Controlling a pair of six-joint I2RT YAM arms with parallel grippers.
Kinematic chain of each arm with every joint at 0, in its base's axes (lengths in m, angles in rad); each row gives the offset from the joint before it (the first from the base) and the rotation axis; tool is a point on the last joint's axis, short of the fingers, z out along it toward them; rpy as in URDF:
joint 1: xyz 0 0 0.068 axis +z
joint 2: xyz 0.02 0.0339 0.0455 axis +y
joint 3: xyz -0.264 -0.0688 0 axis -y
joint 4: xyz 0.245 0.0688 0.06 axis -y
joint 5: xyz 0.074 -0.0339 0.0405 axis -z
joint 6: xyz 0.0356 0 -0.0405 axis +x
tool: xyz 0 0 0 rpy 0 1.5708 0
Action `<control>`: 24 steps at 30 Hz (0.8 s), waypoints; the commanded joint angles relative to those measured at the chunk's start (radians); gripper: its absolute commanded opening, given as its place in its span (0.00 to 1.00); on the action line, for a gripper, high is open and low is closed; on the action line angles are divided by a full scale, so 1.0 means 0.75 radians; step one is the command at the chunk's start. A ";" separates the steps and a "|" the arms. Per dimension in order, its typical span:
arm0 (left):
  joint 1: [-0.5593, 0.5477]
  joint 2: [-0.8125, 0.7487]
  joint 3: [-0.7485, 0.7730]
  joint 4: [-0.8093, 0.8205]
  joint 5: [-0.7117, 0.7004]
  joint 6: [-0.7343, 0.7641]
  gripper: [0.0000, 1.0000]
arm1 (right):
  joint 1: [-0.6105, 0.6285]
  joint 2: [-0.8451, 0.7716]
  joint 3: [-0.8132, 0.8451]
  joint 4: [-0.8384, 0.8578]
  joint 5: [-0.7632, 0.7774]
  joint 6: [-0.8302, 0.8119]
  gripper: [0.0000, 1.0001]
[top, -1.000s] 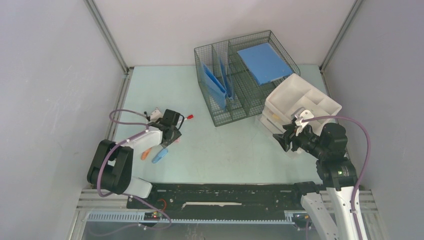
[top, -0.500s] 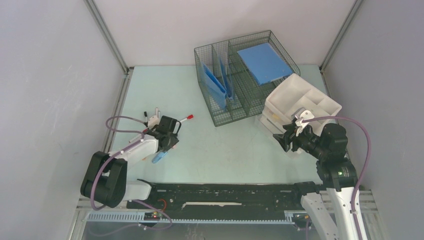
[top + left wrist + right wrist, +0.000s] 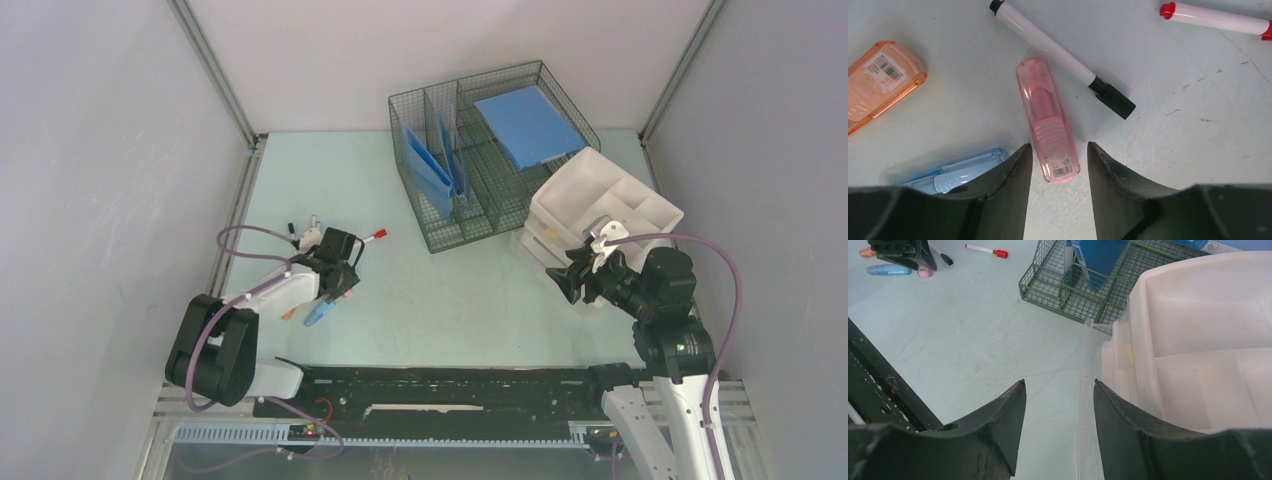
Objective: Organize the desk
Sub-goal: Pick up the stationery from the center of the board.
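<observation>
1. Risk, grip: the left hand [image 3: 1058, 150] straddles only the near end of the pink highlighter [image 3: 1048, 120], which lies slightly skewed to the jaws. In my judgement, closing here pinches the tip of a smooth plastic barrel, and it may pivot or squirt out.
2. Risk, neighbours: the blue highlighter [image 3: 963, 167] lies just beside the left finger and partly under it, so a descent or closure may trap or shove it. The black-capped marker [image 3: 1060, 57] runs just beside the pink barrel and could be dragged along. The orange highlighter [image 3: 880, 80] and red-capped marker [image 3: 1215, 17] lie apart from both.
3. Left hand, state: the jaws are partly open, with a narrow gap on each side of the barrel. Nothing is gripped.
4. Left arm, pose: it is folded low over the left near part of the worktop [image 3: 450, 290], with the hand pointing down at the pens.
5. Right hand [image 3: 1058, 390]: the jaws stand apart and hold nothing. A clear plastic edge of the white tray stack [image 3: 605, 205] runs between them. The hand hangs at the stack's near corner, where a careless move could tip it.
6. Worktop: it spans the cell floor between the grey walls, with the wire basket [image 3: 490, 150] at its far middle.
</observation>
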 commanded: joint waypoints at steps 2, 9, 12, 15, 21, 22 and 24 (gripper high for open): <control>0.007 0.046 0.049 -0.059 0.008 0.050 0.47 | -0.004 -0.015 0.010 0.006 -0.003 -0.021 0.60; 0.006 -0.003 0.018 -0.065 0.005 0.064 0.27 | -0.006 -0.016 0.009 0.003 -0.006 -0.021 0.60; 0.006 -0.044 -0.001 -0.062 0.013 0.085 0.16 | -0.006 -0.016 0.009 0.004 -0.007 -0.022 0.60; 0.007 -0.116 -0.041 -0.051 0.032 0.104 0.10 | -0.008 -0.016 0.010 0.003 -0.012 -0.022 0.60; 0.005 -0.358 -0.173 0.068 0.177 0.127 0.01 | -0.008 -0.014 0.010 0.000 -0.024 -0.022 0.60; 0.005 -0.402 -0.194 0.086 0.220 0.129 0.00 | -0.008 -0.014 0.010 -0.001 -0.030 -0.022 0.60; 0.004 -0.493 -0.232 0.121 0.283 0.131 0.00 | -0.008 -0.014 0.010 -0.002 -0.036 -0.023 0.60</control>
